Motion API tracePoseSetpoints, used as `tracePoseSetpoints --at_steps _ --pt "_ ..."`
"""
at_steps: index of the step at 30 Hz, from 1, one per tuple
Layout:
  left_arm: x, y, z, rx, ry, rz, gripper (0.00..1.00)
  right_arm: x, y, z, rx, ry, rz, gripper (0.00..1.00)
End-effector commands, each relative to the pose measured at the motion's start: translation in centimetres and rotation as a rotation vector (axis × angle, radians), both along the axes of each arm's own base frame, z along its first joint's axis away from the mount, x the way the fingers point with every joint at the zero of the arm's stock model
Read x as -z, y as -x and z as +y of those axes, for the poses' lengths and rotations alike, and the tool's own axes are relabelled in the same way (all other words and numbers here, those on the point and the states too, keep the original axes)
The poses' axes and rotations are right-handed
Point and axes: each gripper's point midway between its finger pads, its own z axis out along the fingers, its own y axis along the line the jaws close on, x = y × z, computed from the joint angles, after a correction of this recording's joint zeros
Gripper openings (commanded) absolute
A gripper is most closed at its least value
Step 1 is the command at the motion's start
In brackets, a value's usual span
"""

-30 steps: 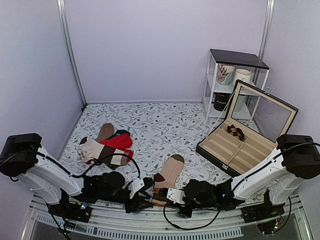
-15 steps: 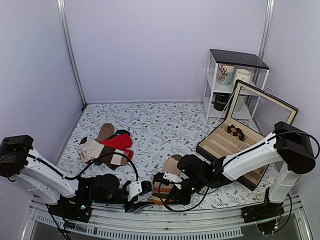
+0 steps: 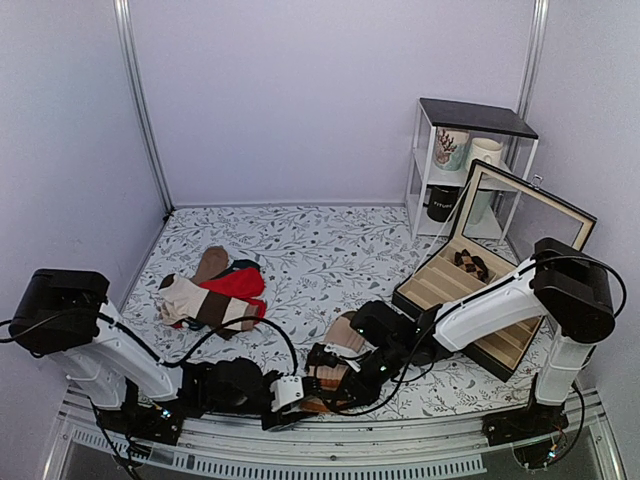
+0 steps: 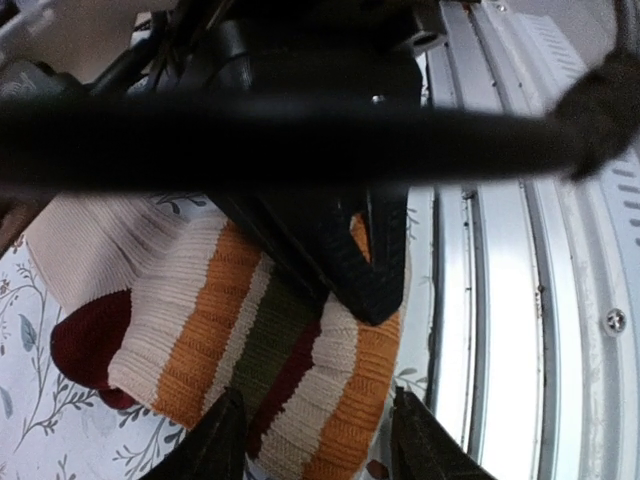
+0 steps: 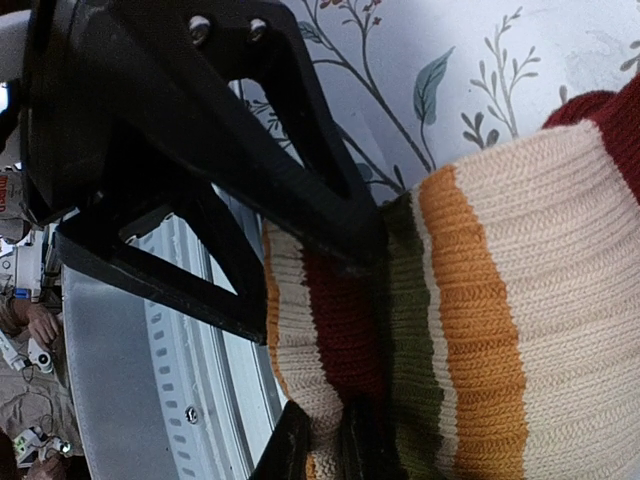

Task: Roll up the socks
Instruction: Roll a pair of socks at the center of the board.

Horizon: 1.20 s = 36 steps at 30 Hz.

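A blurred black bar (image 4: 300,130) crosses the left wrist view, hiding the upper part of the right gripper (image 4: 372,295). From above, that gripper covers most of the striped end of the tan knit socks with orange and olive bands (image 3: 347,328)

Pale lilac walls (image 3: 330,90), even soft light, metal corner poles (image 3: 140,110), grey leaf-patterned table cover (image 3: 320,250), white-framed shelf (image 3: 476,117) with mugs (image 3: 450,148) at back right, open black compartment box (image 3: 470,300), metal rail (image 3: 330,458) along near edge
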Motion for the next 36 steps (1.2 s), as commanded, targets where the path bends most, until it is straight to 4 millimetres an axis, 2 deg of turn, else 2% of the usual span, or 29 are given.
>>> tracePoseSetpoints --at_steps 1,3,5,11,16,21,23,27,31,34,36 --pt "0.0 0.7 -0.9 0.03 0.016 0.008 0.48 4.1 2.2 -4.0 0.008 0.216 0.142 0.11" --pt "0.6 0.9 -0.7 0.035 0.004 0.027 0.46 3.9 2.1 -3.9 0.009 0.211 0.154 0.11" --pt "0.8 1.2 -0.8 0.042 0.0 0.042 0.38 4.0 2.0 -4.0 0.016 0.217 0.159 0.11" --pt "1.2 1.6 -0.8 0.05 -0.006 0.069 0.0 4.4 1.9 -4.1 0.022 0.223 0.164 0.13" --pt "1.4 2.1 -0.4 0.046 -0.019 0.123 0.0 4.2 1.2 -3.6 0.044 0.217 0.135 0.16" --pt "2.4 2.1 0.6 -0.011 -0.055 0.211 0.0 2.9 -1.0 -2.4 0.087 0.153 0.01 0.33" --pt "3.0 2.1 1.0 -0.034 -0.07 0.26 0.0 1.6 -1.9 -1.7 0.107 0.092 -0.054 0.38" --pt "4.3 2.0 1.9 -0.068 -0.096 0.343 0.0 -2.6 -3.8 -1.1 0.152 -0.113 -0.241 0.45" --pt "5.4 2.0 2.4 -0.089 -0.123 0.408 0.0 -6.5 -2.2 -1.5 0.104 -0.334 -0.505 0.5" --pt "6.0 2.1 2.8 -0.1 -0.142 0.452 0.0 -7.5 -0.5 -1.5 0.027 -0.402 -0.687 0.51" --pt "6.3 2.2 2.9 -0.105 -0.149 0.476 0.0 -7.2 0.2 -1.4 0.003 -0.397 -0.729 0.51"
